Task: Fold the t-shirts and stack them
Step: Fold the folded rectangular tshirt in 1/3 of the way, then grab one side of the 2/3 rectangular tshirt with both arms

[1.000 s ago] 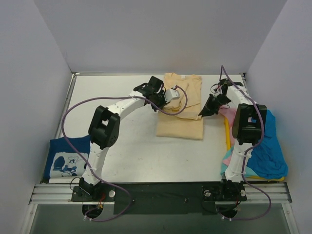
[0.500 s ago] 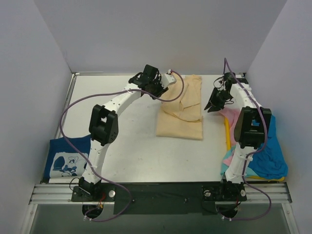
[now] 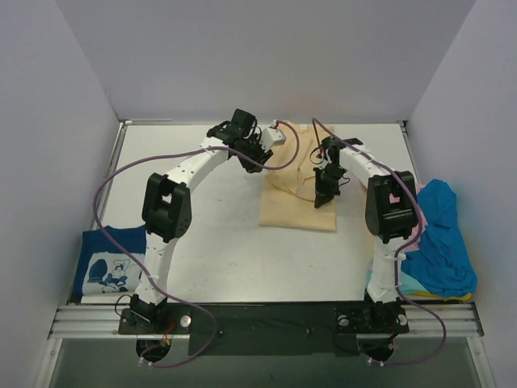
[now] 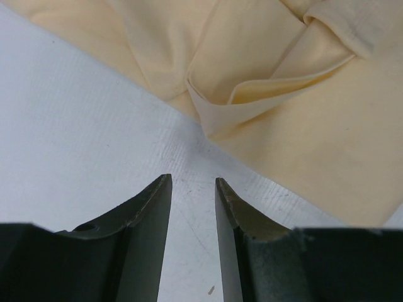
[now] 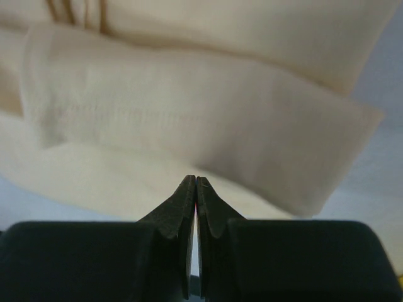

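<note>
The tan t-shirt [image 3: 299,198] lies partly folded at the table's middle back, its upper part bunched. In the left wrist view its folded edge [image 4: 252,94] lies just ahead of my fingers. My left gripper [image 3: 257,159] [image 4: 192,179] is open and empty over bare table at the shirt's left edge. My right gripper [image 3: 323,194] [image 5: 196,179] is shut with nothing between the jaws, over the shirt's right part, close to a folded sleeve [image 5: 189,119]. The navy printed t-shirt [image 3: 111,263] lies folded at the front left.
A heap of shirts lies at the right edge, with the bright blue one [image 3: 440,242] on top and teal [image 3: 373,276] showing beneath. Purple cables loop over both arms. Grey walls enclose the table [image 3: 210,234] on three sides.
My right gripper has swung left from the right edge onto the tan shirt. My left gripper has lifted a little off the shirt, whose left part now lies folded over.
</note>
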{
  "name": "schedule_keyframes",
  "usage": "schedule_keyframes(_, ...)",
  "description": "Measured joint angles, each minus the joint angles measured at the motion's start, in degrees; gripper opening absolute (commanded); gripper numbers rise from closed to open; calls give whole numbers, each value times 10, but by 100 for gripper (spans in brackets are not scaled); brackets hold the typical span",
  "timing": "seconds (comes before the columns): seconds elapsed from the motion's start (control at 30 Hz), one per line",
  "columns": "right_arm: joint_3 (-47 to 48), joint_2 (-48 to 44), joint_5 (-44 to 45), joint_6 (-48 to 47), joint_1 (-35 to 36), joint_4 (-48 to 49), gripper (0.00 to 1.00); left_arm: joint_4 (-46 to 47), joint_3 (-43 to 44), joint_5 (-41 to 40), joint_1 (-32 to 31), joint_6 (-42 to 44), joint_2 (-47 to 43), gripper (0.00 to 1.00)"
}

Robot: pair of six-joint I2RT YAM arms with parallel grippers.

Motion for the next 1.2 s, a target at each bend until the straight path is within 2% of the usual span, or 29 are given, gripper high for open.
schedule_keyframes(0.2, 93, 90, 51, -14, -3, -12, 0, -11, -10, 6, 4, -3, -18, 43)
schedule_keyframes(0.5, 311, 190, 111, -21, -28, -20, 0, -13, -12, 6, 8, 3, -40, 43)
schedule_keyframes(0.67, 372, 200, 112, -12, -62, -12, 0, -17, -36, 8, 4, 19, -44, 40)
schedule_keyframes(0.7, 367, 194, 112, -12, -68, -11, 2, -20, -42, 10, 2, 23, -44, 40)
schedule_keyframes(0.77, 332, 169, 112, -12, -77, -1, 14, -27, -54, 18, -3, 35, -45, 40)
schedule_keyframes(0.83, 255, 118, 112, -9, -86, 2, 34, -42, -76, 35, -14, 63, -51, 41)
schedule_keyframes(0.87, 209, 87, 110, -6, -88, 2, 38, -52, -90, 43, -21, 80, -56, 43)
schedule_keyframes(0.9, 160, 55, 108, -2, -89, 3, 43, -62, -105, 53, -31, 99, -61, 51)
schedule_keyframes(0.93, 114, 22, 102, 2, -88, 1, 48, -71, -122, 64, -43, 121, -67, 76)
schedule_keyframes(0.97, 70, -8, 95, 8, -85, 2, 55, -80, -139, 74, -56, 144, -74, 84)
schedule_keyframes(1.1, -68, -97, 63, 33, -73, 7, 61, -106, -181, 104, -101, 216, -83, 86)
schedule_keyframes(1.2, -153, -127, 43, 57, -65, 23, 61, -95, -208, 98, -118, 241, -83, 84)
